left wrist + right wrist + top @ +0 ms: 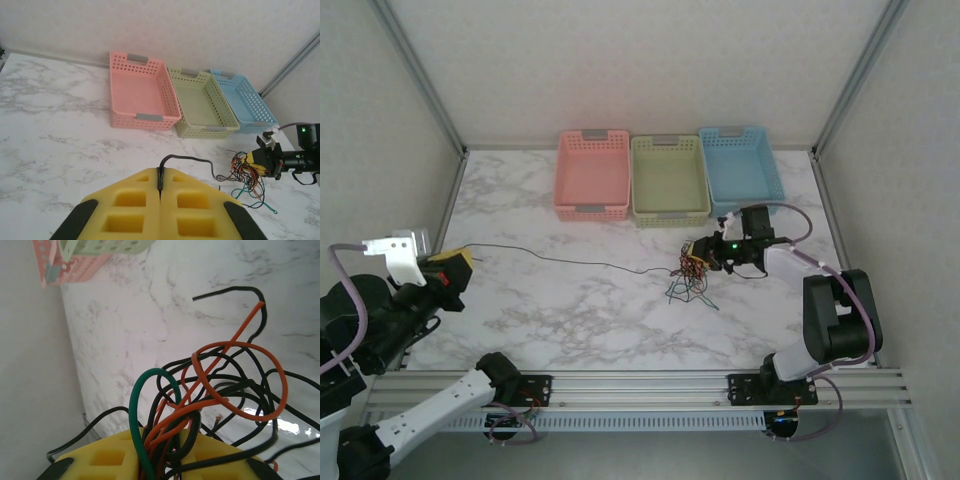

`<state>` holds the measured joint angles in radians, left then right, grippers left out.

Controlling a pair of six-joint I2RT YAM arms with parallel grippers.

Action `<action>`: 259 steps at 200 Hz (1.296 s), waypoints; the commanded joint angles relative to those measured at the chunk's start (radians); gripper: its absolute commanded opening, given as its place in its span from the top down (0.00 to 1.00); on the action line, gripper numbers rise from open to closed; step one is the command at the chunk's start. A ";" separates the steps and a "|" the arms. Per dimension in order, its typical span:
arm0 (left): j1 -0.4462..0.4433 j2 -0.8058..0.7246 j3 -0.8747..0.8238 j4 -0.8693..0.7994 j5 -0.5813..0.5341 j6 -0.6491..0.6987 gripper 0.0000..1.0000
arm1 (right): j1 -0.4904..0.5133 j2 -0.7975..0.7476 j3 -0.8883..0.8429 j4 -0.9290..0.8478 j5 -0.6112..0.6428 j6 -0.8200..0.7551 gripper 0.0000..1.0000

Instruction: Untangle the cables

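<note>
**A:** Which step is being worked?

**B:** One black cable (560,258) is seemingly being drawn out of the knot. Its end is being pinched in the left pincer (161,186), closed on it at the left edge of the worktop (570,320). The bundle is being clamped in the right pincer (170,447).

**A:** And the cables (688,282)?

**B:** Black, orange and green loops are being held tangled mid-right, near the baskets (668,180). Next, a release of the bundle from the right pincer is probably being called for.

Black cable (187,158) — in left gripper (160,182)
</note>
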<state>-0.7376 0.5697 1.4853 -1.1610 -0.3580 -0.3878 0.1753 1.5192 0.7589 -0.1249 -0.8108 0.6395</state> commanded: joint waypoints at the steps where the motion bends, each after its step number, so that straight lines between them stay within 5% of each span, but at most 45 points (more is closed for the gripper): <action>1: 0.007 -0.013 0.021 -0.024 -0.021 0.018 1.00 | -0.056 0.027 -0.043 0.054 -0.033 0.060 0.90; 29: 0.007 -0.017 0.029 -0.029 -0.025 0.019 1.00 | -0.106 0.057 -0.062 0.090 -0.047 0.103 0.89; 46: 0.007 -0.016 0.031 -0.033 -0.024 0.016 1.00 | -0.109 0.063 -0.063 0.089 -0.050 0.113 0.71; 81: 0.007 -0.022 0.034 -0.032 -0.012 0.009 1.00 | -0.111 0.059 -0.059 0.051 -0.015 0.094 0.60; 129: 0.007 -0.019 0.043 -0.030 -0.022 0.013 1.00 | -0.112 -0.003 -0.018 -0.160 0.185 -0.040 0.48; 198: 0.007 -0.012 0.038 -0.019 -0.020 0.015 1.00 | -0.104 -0.233 0.073 -0.433 0.482 -0.189 0.46; 227: 0.007 -0.006 0.034 -0.009 -0.016 0.015 1.00 | 0.019 -0.298 0.143 -0.502 0.513 -0.242 0.47; 259: 0.007 0.007 0.026 -0.003 -0.017 0.018 1.00 | 0.190 -0.202 0.237 -0.589 0.666 -0.284 0.46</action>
<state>-0.7376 0.5625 1.5112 -1.1751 -0.3580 -0.3878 0.2722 1.2530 0.9367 -0.6003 -0.2928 0.4175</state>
